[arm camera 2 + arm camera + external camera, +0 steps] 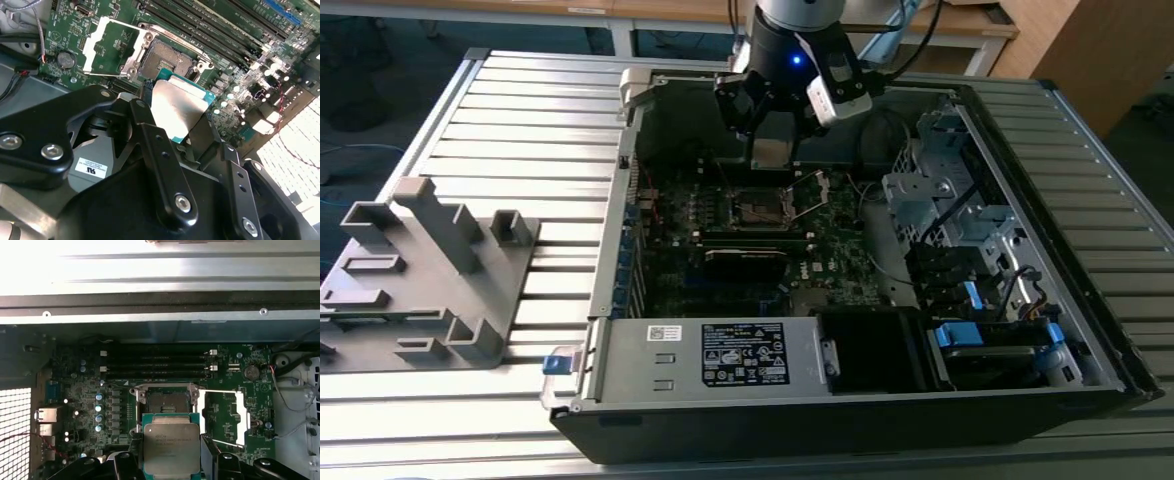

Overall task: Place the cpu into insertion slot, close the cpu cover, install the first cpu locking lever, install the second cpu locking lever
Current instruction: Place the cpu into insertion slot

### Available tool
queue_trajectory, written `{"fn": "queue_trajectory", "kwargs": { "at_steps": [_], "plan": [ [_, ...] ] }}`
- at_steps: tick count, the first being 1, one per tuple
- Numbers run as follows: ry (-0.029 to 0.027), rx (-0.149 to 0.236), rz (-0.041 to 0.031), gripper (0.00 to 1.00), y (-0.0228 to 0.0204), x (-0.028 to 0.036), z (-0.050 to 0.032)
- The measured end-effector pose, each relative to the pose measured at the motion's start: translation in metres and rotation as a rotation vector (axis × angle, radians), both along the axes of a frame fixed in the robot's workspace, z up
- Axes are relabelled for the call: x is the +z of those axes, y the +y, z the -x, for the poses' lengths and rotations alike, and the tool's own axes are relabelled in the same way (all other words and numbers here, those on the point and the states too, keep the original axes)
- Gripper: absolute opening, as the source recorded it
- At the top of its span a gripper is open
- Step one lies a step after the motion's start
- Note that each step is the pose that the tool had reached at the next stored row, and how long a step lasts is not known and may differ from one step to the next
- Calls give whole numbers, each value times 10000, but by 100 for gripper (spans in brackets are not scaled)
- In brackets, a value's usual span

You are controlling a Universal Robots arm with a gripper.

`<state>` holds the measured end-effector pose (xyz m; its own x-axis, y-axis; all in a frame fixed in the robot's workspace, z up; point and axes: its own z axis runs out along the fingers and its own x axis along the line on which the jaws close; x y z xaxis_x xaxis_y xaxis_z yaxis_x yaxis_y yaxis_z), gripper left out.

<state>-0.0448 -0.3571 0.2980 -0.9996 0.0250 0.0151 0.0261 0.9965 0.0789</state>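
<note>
cpu (171, 449): gripped flat, silver face showing, clear of the slot (164, 402), not seated.
claw (773, 150): clenched on cpu, upper middle of the exterior view, inside the open case (854, 425).
cover (241, 415): swung open beside slot.

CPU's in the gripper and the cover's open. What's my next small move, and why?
Probably ease the cpu across until it squares over the insertion slot. In the first wrist view the gripper holds it offset, covering only one edge of the slot; the cpu cover lies open.
</note>
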Motion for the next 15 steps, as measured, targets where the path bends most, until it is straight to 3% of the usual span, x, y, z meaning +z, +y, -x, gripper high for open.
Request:
{"fn": "queue_trajectory", "kwargs": {
  "at_steps": [15],
  "plan": [
    [-2,0,41,54,0,-39,0]
  ]
}}
